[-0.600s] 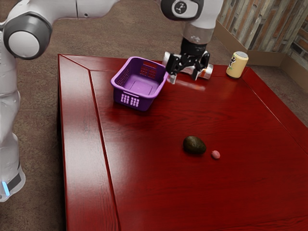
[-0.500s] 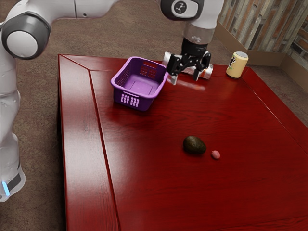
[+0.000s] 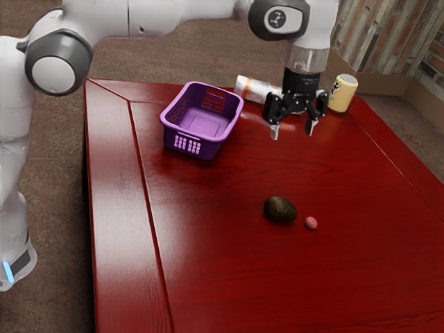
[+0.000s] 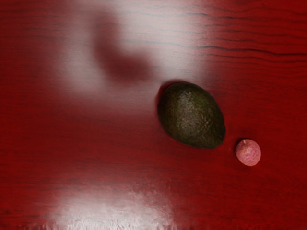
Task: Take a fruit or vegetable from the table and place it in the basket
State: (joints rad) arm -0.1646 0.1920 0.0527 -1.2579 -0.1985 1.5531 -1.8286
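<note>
Gripper fingers apart, nothing between; avocado on table, well apart from basket, probably firm, moderately heavy, pebbly but prone to roll, so grip low across its narrower width, centred, moderate squeeze to avoid bruising.

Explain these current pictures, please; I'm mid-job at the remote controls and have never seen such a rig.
The white machine is a robot arm. The exterior view is taken from its side; the wrist view looks down from its hand. On the red table lie a dark avocado and a small pink item. A purple basket, a yellow can and a white cylinder on its side are there too. The claw is open, holding nothing.
</note>
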